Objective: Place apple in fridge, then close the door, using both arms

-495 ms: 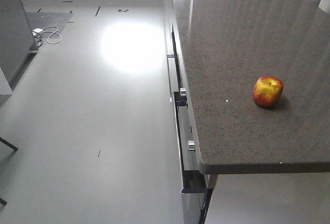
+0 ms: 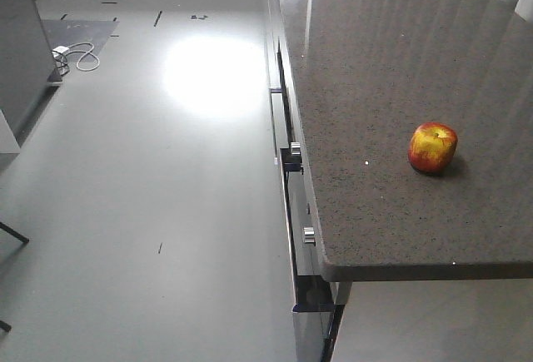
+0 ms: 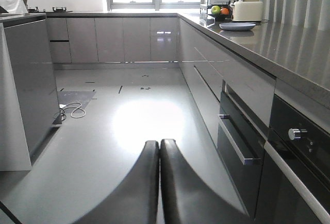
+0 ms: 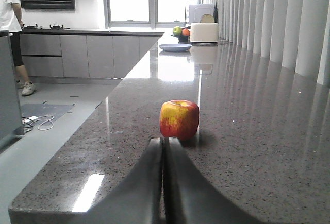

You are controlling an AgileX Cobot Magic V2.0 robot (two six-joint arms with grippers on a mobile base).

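Sitting upright on the dark speckled stone countertop (image 2: 375,62), the small glossy red-and-yellow apple (image 2: 432,147) lies near the counter's near end, well in from its left edge, with nothing touching it. From the right wrist it shows just beyond the tips of the black right gripper (image 4: 164,142). That gripper's two fingers are pressed together with no gap and hold nothing, and the apple sits slightly to the right of their line, apart from them. The black left gripper (image 3: 159,144) hangs beside the counter over the pale grey glossy floor (image 3: 103,147). Its fingers are likewise pressed together and empty, and it faces down the kitchen aisle along the grey cabinet fronts (image 3: 206,80) and a black oven (image 3: 299,183) with a round silver knob (image 3: 294,133). A white coiled cable (image 3: 73,112) lies on the floor further down the aisle. At the far end of the countertop rests a pale blue plate (image 4: 175,47), and a person in a white shirt (image 4: 9,7) stands at the far left.
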